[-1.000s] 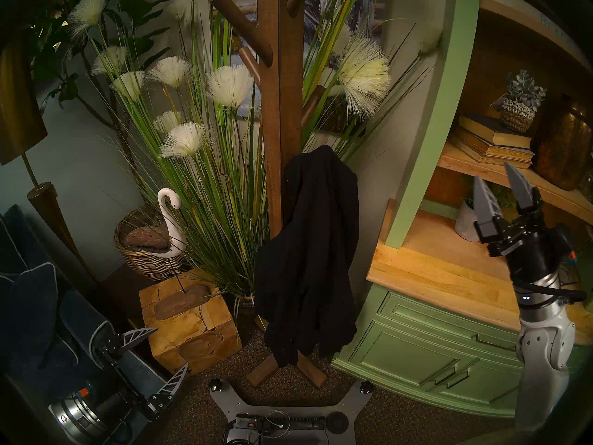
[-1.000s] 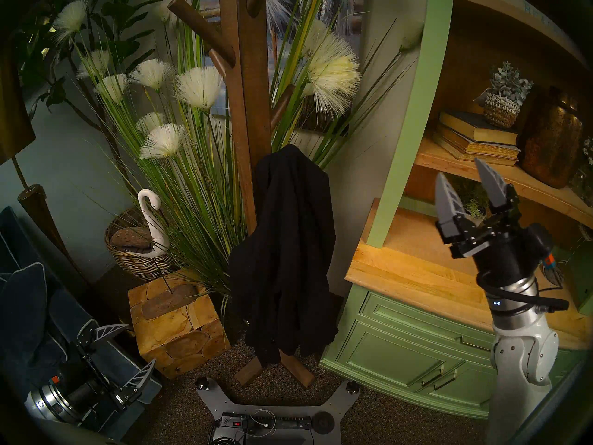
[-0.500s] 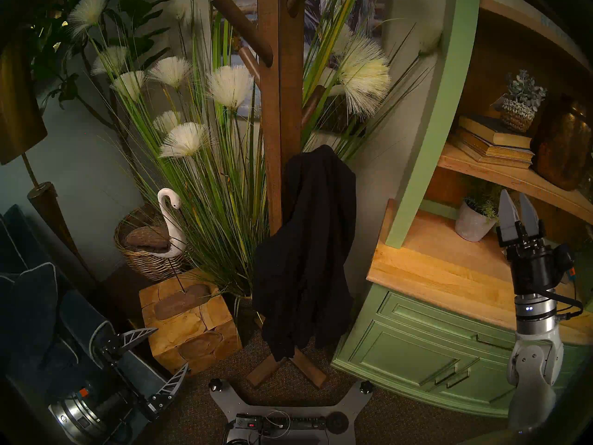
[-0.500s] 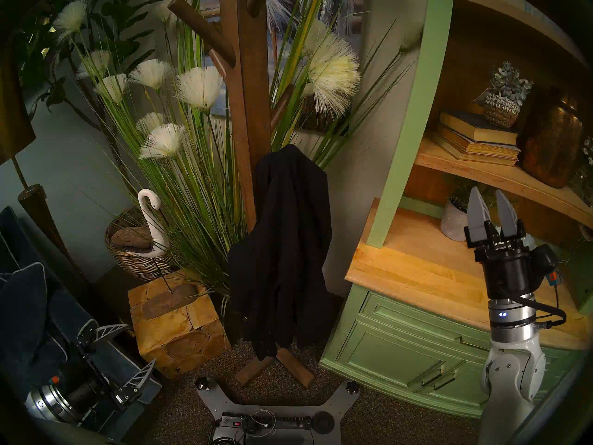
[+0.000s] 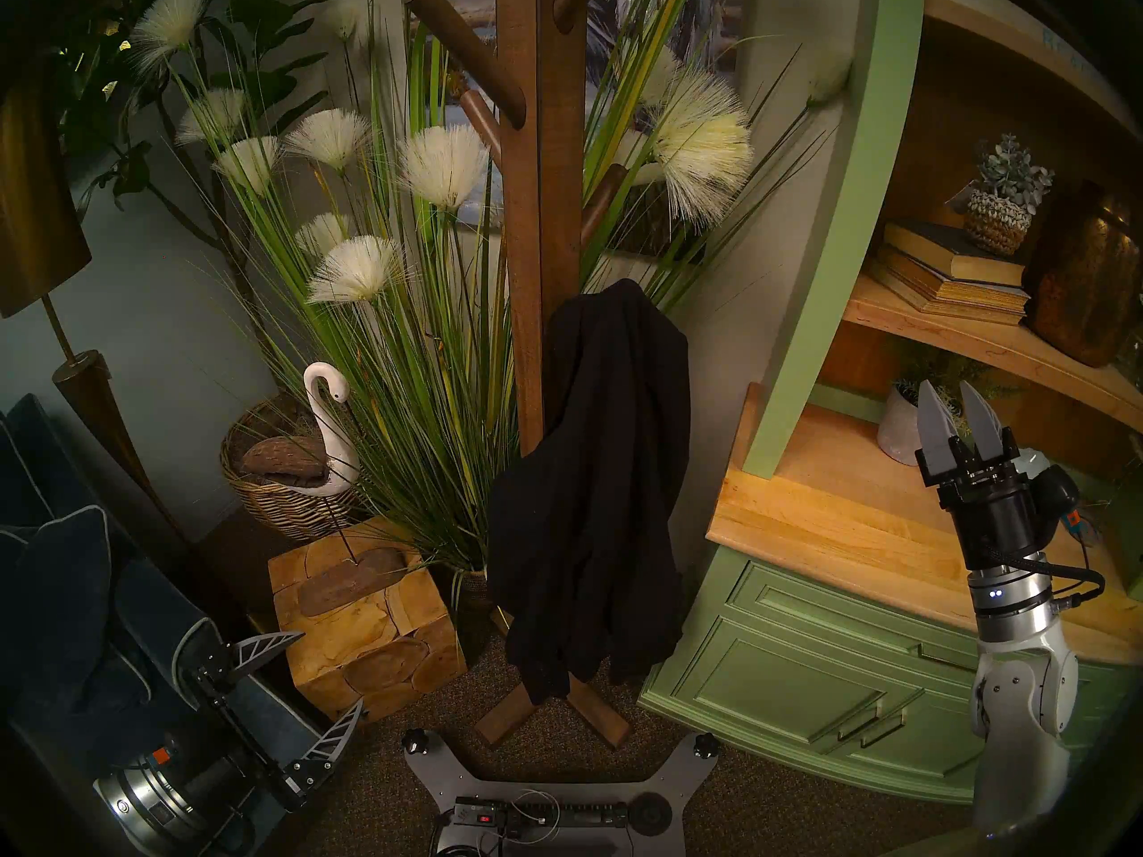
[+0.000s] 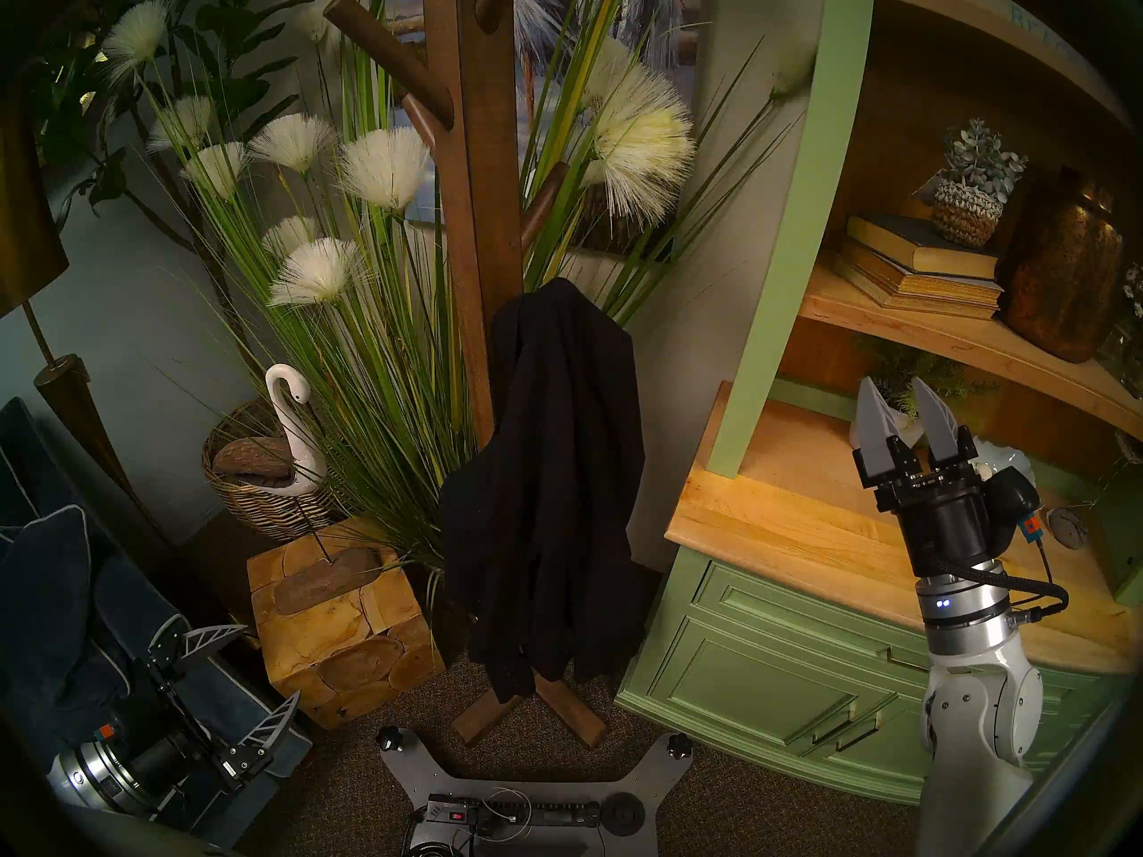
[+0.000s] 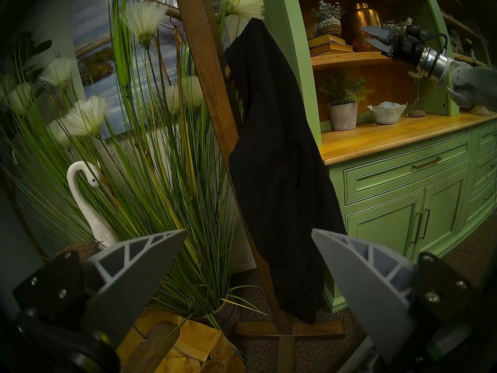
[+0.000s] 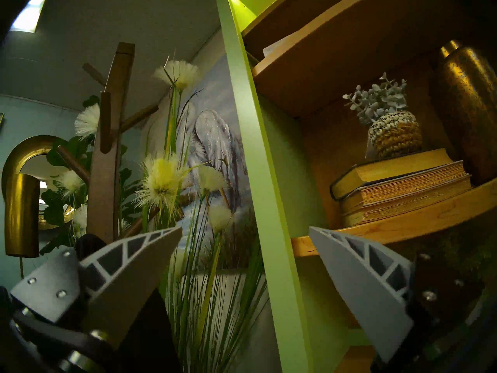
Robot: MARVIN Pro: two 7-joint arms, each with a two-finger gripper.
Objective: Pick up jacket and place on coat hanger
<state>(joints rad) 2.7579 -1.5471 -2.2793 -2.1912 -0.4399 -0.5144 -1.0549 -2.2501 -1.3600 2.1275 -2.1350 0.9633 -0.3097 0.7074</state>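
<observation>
Right gripper jaws apart, empty, up by the shelf; left gripper spread wide, empty. Jacket hangs well off to right gripper's left on coat hanger (low peg). Limp, light; grab bunched collar.

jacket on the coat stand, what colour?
Plain matte black, no pattern; the jacket shows best in the left wrist view, hanging on the brown coat stand.
</observation>
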